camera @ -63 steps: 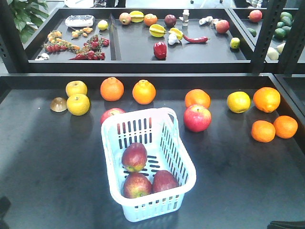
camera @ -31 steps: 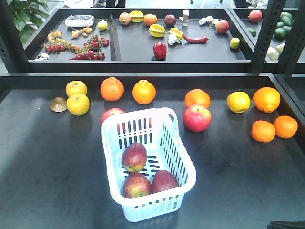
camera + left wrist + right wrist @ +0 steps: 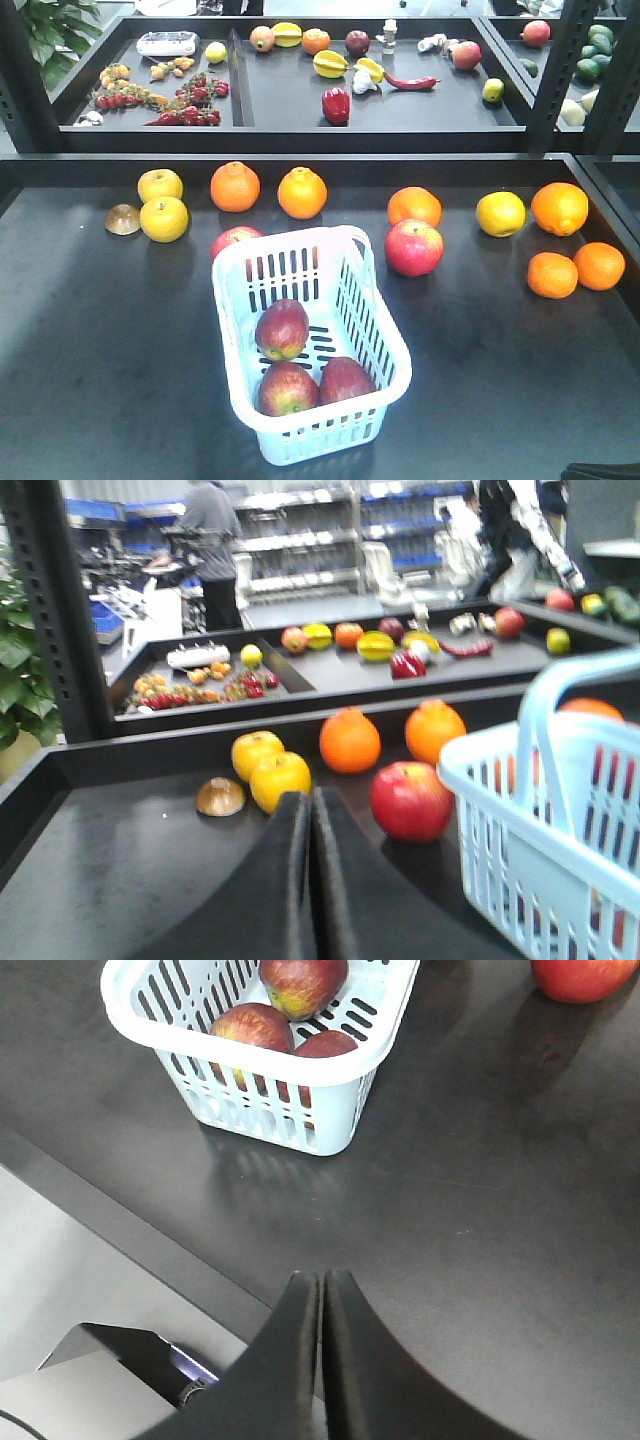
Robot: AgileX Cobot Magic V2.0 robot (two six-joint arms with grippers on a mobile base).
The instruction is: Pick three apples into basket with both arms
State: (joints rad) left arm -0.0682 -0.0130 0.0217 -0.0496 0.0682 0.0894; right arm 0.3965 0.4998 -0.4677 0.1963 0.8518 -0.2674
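Three dark red apples (image 3: 282,329) lie inside a pale blue-white basket (image 3: 385,330) on a dark bench (image 3: 90,340), seen from the front view: one apple sits near the middle of the slotted floor and two (image 3: 288,389) (image 3: 346,379) rest side by side against the near wall. The basket stands at a slight angle, its near end turned toward the right. A red apple (image 3: 234,240) shows just behind the basket's far left corner, and a larger red apple (image 3: 414,248) sits on the bench just beside its far right corner. Along the back of the bench stand two yellow apples (image 3: 163,217), a row of oranges (image 3: 235,186) and a small brown object (image 3: 123,219) at far left; a raised black tray (image 3: 280,95) behind holds mixed produce, among it a red pepper (image 3: 336,105). In the left wrist view, the left claw (image 3: 312,810) is pressed together with nothing between its tips, raised over bare bench left of the basket, whose rim curves upward. In the right wrist view, the right claw (image 3: 322,1290) is likewise pressed together and empty, above the bench's near edge, with the basket and its three apples well apart from it at upper left.
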